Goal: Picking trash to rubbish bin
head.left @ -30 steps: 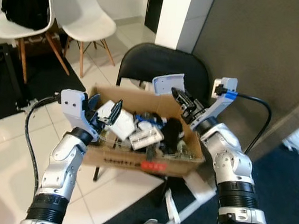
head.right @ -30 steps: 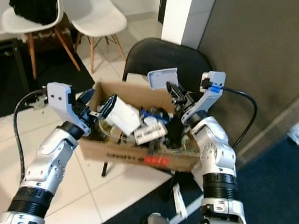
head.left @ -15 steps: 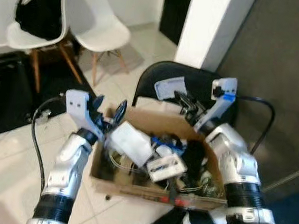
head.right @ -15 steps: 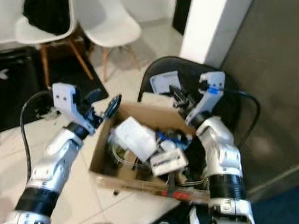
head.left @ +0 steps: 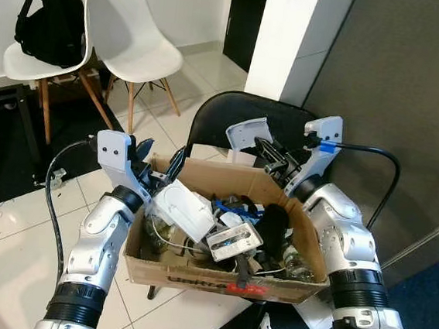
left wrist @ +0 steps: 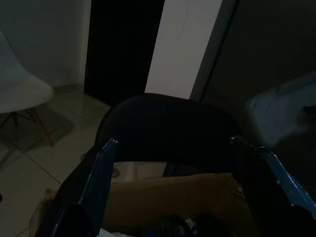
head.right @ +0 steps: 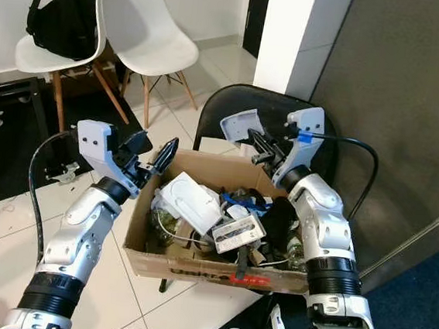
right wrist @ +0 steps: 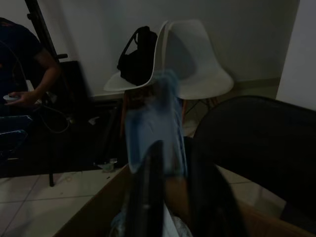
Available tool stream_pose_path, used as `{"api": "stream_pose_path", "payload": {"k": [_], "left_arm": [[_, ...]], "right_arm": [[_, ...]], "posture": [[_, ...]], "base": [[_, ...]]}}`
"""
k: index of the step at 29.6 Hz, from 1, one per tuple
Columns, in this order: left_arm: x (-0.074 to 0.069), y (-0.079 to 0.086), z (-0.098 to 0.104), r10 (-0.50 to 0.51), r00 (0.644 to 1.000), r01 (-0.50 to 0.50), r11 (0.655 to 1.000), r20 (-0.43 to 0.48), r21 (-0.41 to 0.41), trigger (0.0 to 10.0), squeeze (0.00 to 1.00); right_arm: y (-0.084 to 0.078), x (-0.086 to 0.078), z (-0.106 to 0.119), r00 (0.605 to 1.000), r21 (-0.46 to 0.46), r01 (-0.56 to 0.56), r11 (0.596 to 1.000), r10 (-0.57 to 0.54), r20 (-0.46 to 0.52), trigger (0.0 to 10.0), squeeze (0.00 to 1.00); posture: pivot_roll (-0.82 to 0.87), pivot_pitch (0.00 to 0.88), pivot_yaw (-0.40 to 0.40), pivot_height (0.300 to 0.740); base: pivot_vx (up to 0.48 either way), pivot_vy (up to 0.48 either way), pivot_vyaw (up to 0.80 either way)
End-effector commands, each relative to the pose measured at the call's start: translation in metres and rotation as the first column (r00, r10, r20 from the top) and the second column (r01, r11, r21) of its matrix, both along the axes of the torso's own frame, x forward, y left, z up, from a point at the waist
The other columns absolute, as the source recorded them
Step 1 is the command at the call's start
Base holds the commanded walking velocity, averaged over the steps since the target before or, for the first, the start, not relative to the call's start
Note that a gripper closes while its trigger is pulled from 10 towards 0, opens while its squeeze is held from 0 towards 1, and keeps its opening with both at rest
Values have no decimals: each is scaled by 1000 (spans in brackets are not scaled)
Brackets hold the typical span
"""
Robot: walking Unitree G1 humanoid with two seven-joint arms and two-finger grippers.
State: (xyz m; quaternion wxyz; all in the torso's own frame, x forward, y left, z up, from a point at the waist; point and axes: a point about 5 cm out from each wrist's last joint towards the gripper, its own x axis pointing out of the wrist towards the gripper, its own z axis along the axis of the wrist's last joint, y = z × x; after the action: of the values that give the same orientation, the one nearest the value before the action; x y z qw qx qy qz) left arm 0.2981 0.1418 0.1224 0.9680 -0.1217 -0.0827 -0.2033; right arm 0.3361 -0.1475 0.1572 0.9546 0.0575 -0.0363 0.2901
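Backpack (head.left: 53,18): black, resting on the seat of a white chair (head.left: 134,38) at the far left; well apart from the work area.
Left gripper (head.left: 159,164): fingers spread wide, holding nothing. Positioned at the left rim of the cardboard box (head.left: 216,277), just above the white packet (head.left: 184,209).
Rubbish bin: the cardboard box serves as the bin. It sits on the seat of a black chair (head.left: 243,116) and is heaped with trash: white packet, a grey flat item (head.left: 233,241), dark cables.
Trash item: pale blue-grey flat piece (head.left: 247,131), held above the rear rim of the box.
Right gripper (head.right: 257,147): fingers closed on the pale blue-grey flat piece.
Risk, early release: the piece is over the rear rim rather than the middle of the box. If dropped here it may land on the black chair or slide behind the box.
Risk, overfill: contents are heaped near the rim; a light flat piece may slip off the pile.
Risk, left side: the open fingers stand close to the rim and could nudge the box on the seat.
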Motion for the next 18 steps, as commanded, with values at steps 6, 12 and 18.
{"api": "stream_pose_path", "payload": {"k": [6, 12, 18], "left_arm": [[-1, -1, -2, -11, 1000, 11, 1000, -15, -10, 10000, 0], [-1, -1, -3, -14, 1000, 14, 1000, -17, -14, 10000, 0], [-1, -1, -3, -15, 1000, 15, 1000, -18, -13, 10000, 0]], "right_arm": [[-3, -1, -5, 1000, -15, 7, 1000, -7, -10, 10000, 1000], [-3, -1, -6, 1000, -16, 7, 1000, -7, -10, 10000, 1000], [-3, 0, -6, 1000, -7, 16, 1000, -16, -14, 10000, 922]], "posture": [[-48, 0, -25, 740], [-47, 0, -28, 740], [-47, 0, -28, 740]], "base": [[0, 0, 0], [0, 0, 0], [0, 0, 0]]}}
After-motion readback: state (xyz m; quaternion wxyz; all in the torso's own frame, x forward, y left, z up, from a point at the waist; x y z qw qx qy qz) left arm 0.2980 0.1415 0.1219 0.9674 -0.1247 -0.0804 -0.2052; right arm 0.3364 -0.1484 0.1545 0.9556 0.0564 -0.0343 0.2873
